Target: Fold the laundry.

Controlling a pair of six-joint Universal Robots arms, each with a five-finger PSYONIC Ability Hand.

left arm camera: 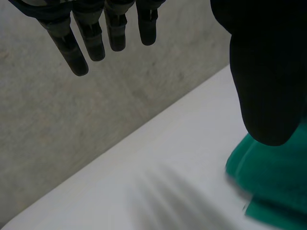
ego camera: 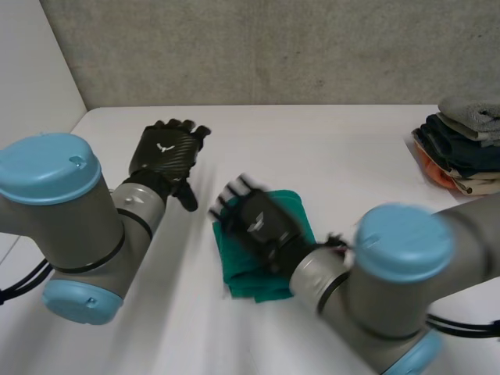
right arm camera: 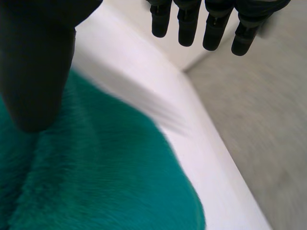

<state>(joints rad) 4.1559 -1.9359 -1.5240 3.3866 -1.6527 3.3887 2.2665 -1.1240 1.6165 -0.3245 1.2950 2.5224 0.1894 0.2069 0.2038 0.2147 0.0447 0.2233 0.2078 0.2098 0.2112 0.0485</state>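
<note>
A folded green towel (ego camera: 250,277) lies on the white table (ego camera: 336,148), near the front middle. My right hand (ego camera: 258,223) hovers over it, palm down, open, fingers straight and spread. In the right wrist view the towel (right arm camera: 105,172) lies under the palm, and the thumb (right arm camera: 38,62) and fingers hold nothing. My left hand (ego camera: 166,152) is open above bare table to the left of the towel, apart from it. In the left wrist view its fingers (left arm camera: 72,48) hang straight and the towel's edge (left arm camera: 276,187) lies beyond the thumb.
A stack of folded clothes (ego camera: 465,144) in grey, dark blue, orange and beige sits at the table's right edge. A grey wall (ego camera: 258,47) runs behind the table's far edge. Bare table lies between the towel and the stack.
</note>
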